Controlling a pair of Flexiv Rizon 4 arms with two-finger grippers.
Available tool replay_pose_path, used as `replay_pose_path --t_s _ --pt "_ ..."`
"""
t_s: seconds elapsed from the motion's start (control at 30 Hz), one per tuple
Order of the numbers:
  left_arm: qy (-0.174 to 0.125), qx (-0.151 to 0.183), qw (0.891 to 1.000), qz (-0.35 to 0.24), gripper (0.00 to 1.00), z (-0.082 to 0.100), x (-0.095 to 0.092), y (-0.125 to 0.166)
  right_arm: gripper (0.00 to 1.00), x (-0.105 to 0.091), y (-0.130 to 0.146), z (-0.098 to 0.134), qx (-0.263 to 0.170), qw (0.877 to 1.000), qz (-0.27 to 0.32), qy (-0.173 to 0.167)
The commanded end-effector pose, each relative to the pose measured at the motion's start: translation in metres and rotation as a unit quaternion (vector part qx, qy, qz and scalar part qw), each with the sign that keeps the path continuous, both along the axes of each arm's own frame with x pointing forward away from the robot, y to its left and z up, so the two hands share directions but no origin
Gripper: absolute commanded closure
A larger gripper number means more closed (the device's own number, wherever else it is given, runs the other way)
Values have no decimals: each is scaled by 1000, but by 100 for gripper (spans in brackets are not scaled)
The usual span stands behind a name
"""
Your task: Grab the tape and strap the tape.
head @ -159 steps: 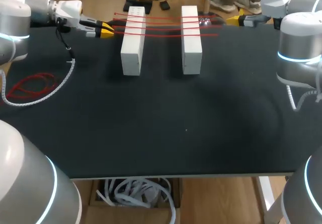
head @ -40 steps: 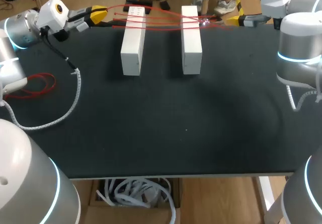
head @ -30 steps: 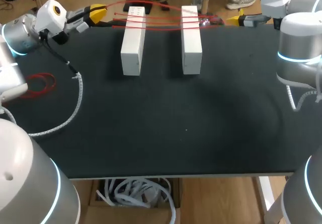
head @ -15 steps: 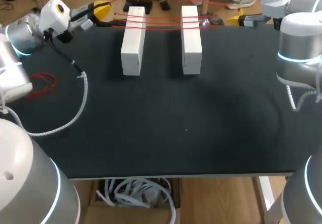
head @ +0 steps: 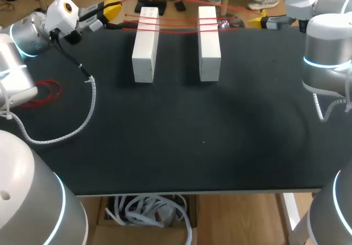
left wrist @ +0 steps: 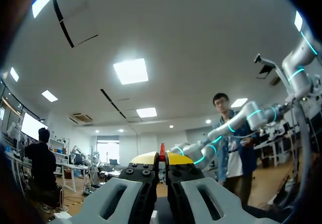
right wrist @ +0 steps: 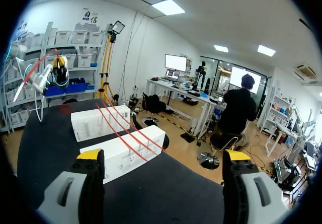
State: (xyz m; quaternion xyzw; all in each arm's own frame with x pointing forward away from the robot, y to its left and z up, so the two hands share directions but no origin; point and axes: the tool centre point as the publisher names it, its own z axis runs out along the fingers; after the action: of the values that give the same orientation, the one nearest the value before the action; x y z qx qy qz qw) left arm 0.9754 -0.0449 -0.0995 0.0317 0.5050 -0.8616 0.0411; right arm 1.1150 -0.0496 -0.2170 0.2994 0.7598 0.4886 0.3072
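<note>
My left tool [head: 111, 6] sits at the far left corner of the surface [head: 203, 140]. From its wrist camera the yellow tips are pressed together with a sliver of red between them, so it is pinching the tape [head: 176, 22]. The tape runs as several thin red strands across the tops of the two white blocks [head: 144, 47], which stand side by side near the far edge. One more strand arcs loosely beyond them toward the right.

My right tool [head: 257, 20] hangs just past the right-hand block, its fingers spread wide with nothing between them. A red coil [head: 38, 93] lies on the surface well to the left.

I read this tape as light, narrow and springy. It keeps its shape when held at one end, and it could slide off a block top. I'd take hold on the loose strand close to the right block, pinching flat across its width. The blocks look light too, so a hard pull might drag them.
</note>
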Motion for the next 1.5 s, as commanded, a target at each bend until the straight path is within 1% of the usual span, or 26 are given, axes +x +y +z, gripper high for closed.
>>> replay_pose_path --t_s 0.03,0.07,0.1,0.13,0.17,0.3,0.4,0.47,0.53,0.67,0.77,0.87,1.0,1.03,1.13,1.33,1.43,1.47,1.5 --pt "-1 -1 1000 -2 100 -1 1 0 0 0 0 0 0 1000 0 1" --pt "-1 -1 1000 -2 100 -1 1 0 0 0 0 0 0 1000 0 1" --pt "-1 -1 1000 -2 100 -1 1 0 0 -3 -1 0 19 1000 -20 -6" --pt "-1 -1 1000 -2 100 -1 1 0 0 -7 -2 0 46 998 -37 -4" --pt "-1 -1 1000 -2 100 -1 1 0 0 -12 -2 -2 61 997 -46 2" --pt "-1 -1 1000 -2 100 -1 1 0 0 -42 0 -8 102 991 -83 4" --pt "-1 -1 1000 -2 100 -1 1 0 0 -67 1 -14 134 984 -113 15" --pt "-1 -1 1000 -2 100 -1 1 0 0 -84 3 -19 137 983 -121 19" --pt "-1 -1 1000 -2 100 -1 1 0 0 -100 5 -21 158 977 -139 24" --pt "-1 -1 1000 -2 100 -1 1 0 0 -130 17 -21 198 966 -164 21" --pt "-1 -1 1000 -2 100 -1 1 0 0 -144 25 -22 229 956 -180 20" --pt "-1 -1 1000 -2 100 -1 1 0 0 -159 37 -14 251 951 -181 22" --pt "-1 -1 1000 -2 100 -1 1 0 0 -179 56 -5 279 945 -170 29" --pt "-1 -1 1000 -2 100 -1 1 0 0 -183 60 -5 293 941 -168 34" --pt "-1 -1 1000 -2 100 -1 1 0 0 -193 72 -6 317 933 -164 43" --pt "-1 -1 1000 -2 100 -1 1 0 0 -221 102 -8 364 912 -178 63" --pt "-1 -1 1000 -2 100 -1 1 0 0 -232 112 -4 381 906 -170 75" --pt "-1 -1 1000 -2 100 -1 1 0 0 -234 113 -1 374 911 -162 69" --pt "-1 -1 1000 -2 100 -1 1 0 0 -235 114 2 354 921 -150 55"
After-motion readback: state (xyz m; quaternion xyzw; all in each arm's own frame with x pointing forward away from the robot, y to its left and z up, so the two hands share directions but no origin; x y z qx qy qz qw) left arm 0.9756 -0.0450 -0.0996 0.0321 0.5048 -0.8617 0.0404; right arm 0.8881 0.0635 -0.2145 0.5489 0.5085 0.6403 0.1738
